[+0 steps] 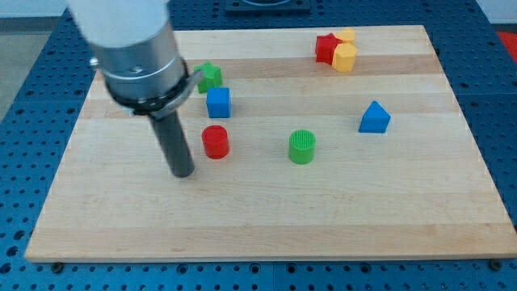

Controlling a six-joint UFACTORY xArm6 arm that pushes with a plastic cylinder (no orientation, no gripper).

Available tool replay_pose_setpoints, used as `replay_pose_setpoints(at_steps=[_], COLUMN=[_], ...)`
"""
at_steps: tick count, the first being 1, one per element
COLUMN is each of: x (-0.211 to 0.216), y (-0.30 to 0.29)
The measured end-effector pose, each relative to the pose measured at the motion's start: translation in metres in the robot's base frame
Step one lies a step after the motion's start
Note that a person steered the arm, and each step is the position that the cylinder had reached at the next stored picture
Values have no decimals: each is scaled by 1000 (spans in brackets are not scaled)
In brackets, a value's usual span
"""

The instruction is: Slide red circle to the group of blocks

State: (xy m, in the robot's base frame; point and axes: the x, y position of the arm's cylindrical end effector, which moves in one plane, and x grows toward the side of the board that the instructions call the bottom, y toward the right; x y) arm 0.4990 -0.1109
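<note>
The red circle [216,141], a short red cylinder, stands on the wooden board [266,218] left of centre. My tip [183,174] rests on the board just to the view's left of it and slightly lower, a small gap apart. A blue cube [218,103] sits right above the red circle, and a green block [209,77] lies above that, partly behind my arm. At the view's top right a red star [326,48] and two yellow blocks [345,56] [346,35] touch in a group.
A green cylinder [301,146] stands to the right of the red circle. A blue triangle block [374,118] lies further right. The arm's grey body [133,48] covers the board's top left. A blue perforated table [494,105] surrounds the board.
</note>
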Motion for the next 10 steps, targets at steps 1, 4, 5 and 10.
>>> replay_pose_setpoints(at_steps=[1,4,5,10], x=[-20,-55,-70,-159], y=[21,64,63,125])
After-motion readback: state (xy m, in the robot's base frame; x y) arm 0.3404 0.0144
